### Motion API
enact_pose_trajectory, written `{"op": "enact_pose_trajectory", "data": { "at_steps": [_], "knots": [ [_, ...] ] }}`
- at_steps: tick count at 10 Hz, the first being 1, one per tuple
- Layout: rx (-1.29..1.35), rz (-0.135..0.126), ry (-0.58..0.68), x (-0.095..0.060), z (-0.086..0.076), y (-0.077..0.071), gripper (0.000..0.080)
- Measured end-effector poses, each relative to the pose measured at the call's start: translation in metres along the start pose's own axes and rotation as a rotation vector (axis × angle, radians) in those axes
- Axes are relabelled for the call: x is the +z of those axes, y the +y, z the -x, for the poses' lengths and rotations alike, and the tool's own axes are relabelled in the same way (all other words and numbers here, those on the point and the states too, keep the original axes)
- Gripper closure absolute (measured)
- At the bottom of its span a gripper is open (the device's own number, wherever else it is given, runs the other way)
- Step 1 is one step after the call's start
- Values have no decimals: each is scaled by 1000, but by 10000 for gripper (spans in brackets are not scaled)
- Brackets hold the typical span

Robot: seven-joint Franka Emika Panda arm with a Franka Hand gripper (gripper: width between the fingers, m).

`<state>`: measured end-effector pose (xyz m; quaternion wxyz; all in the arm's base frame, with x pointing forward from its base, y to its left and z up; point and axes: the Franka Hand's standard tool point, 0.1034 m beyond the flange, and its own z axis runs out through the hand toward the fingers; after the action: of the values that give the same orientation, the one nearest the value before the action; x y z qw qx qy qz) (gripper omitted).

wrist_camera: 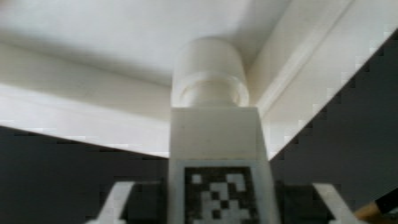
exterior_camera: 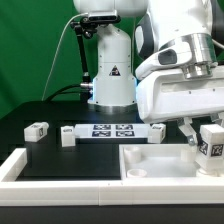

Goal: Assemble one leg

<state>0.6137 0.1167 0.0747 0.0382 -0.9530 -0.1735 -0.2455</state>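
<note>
1. The end effector (exterior_camera: 207, 138) is closed on the leg (exterior_camera: 211, 146). In the wrist view the fingers (wrist_camera: 121, 200) press both flanks of the leg, with its tag between them.
2. The leg hangs over the tray (exterior_camera: 128, 160), at the tray's near corner on the exterior view's right. Its round peg (wrist_camera: 214, 75) points into the angle where two tray walls meet.
3. I cannot tell whether the peg touches the tray floor. The socket's round rim shows around the peg.
4. Main risk, as I judge it: the peg is in the socket's mouth but may not be fully seated. That would leave it loose, and the corner leaves little room to either side.
5. Second risk: only the leg's upper part is gripped, so a push against the tray could tilt the leg between the fingers. A tilted leg would seat crooked or bind when turned.
6. Third risk: nothing visible pins the tray to the tabletop (exterior_camera: 45, 112), so a sideways or twisting load could slide it.
7. Beyond the tray's far rim lie the marker board (exterior_camera: 112, 129) and three spare legs (exterior_camera: 68, 137). All are well apart from the held leg and seem unlikely to interfere.
</note>
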Motion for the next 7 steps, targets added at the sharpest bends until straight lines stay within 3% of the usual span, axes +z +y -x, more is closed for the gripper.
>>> {"op": "enact_pose_trajectory", "data": {
  "at_steps": [4, 7],
  "knots": [
    [-1, 17, 60, -4, 9, 0, 509],
    [-1, 17, 59, -4, 9, 0, 189]
  ]
}}
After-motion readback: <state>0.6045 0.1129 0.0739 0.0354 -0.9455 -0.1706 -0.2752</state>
